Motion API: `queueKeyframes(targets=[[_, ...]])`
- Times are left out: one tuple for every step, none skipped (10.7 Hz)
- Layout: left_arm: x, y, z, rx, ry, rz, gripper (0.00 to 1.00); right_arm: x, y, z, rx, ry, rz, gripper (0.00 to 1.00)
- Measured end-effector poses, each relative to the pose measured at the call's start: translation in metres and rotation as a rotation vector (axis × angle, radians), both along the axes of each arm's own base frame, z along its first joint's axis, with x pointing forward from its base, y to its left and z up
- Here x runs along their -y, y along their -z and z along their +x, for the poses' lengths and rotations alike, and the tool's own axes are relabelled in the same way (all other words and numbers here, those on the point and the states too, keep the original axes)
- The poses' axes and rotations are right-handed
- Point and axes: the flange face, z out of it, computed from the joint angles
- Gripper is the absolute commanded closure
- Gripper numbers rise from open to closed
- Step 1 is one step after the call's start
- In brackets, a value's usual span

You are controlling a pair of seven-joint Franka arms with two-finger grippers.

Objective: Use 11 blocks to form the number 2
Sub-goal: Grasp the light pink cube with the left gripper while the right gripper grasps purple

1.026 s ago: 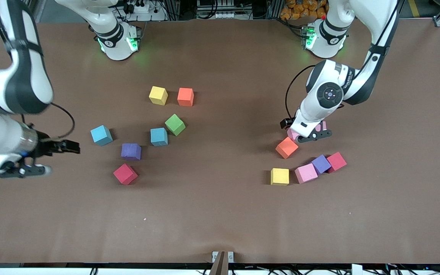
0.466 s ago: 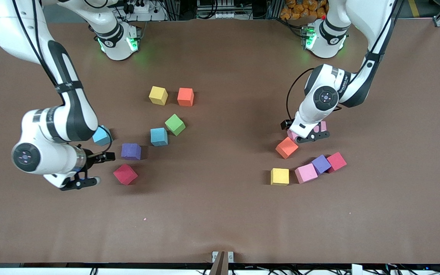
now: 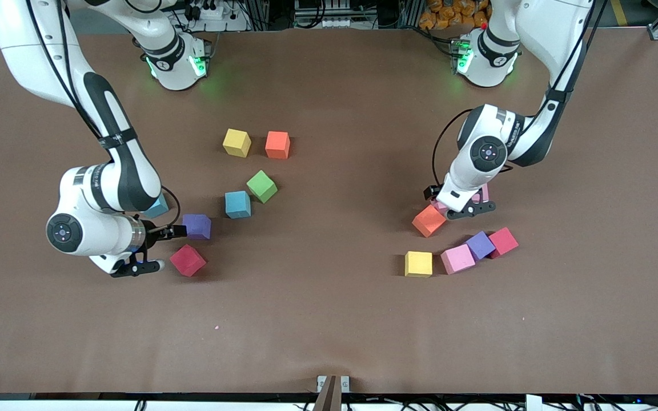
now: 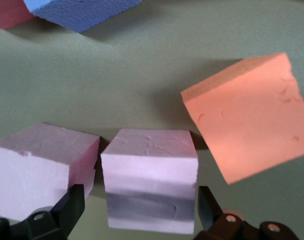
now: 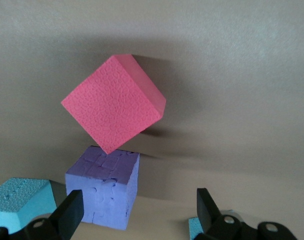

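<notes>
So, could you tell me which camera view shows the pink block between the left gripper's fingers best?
The left wrist view: the pink block fills the gap between the open left gripper's fingers. In the front view the left arm hides nearly all of it. The right wrist view does not show it.

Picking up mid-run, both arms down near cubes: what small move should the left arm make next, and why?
Probably lower the open left gripper further. Its open fingers straddle a pink block beside the orange block, but are still too high to grasp it. The right gripper, also open, hangs by the purple block.
</notes>
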Motion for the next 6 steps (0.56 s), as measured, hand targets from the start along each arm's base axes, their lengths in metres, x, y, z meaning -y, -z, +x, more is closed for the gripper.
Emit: queueKeyframes(targets=[[-0.003, 0.002, 0.001, 0.000, -0.002, 0.003, 0.17, -0.005, 0.000, -0.001, -0.003, 0.035, -0.009, 0.00], [-0.003, 0.003, 0.002, 0.000, -0.002, 0.005, 0.53, -0.015, -0.001, -0.002, -0.004, 0.048, -0.015, 0.00], [-0.003, 0.003, 0.002, 0.001, -0.001, 0.005, 0.71, -0.026, -0.001, -0.003, -0.004, 0.046, -0.019, 0.00], [-0.003, 0.003, 0.003, 0.004, 0.000, 0.004, 0.82, -0.033, 0.001, -0.005, 0.000, 0.046, -0.021, 0.00], [-0.001, 0.001, 0.004, 0.007, 0.002, 0.003, 0.83, -0.035, 0.006, -0.008, 0.013, 0.045, -0.021, 0.00], [0.002, 0.001, 0.003, 0.008, 0.009, 0.003, 0.87, -0.038, 0.013, -0.013, 0.023, 0.042, -0.022, 0.00]])
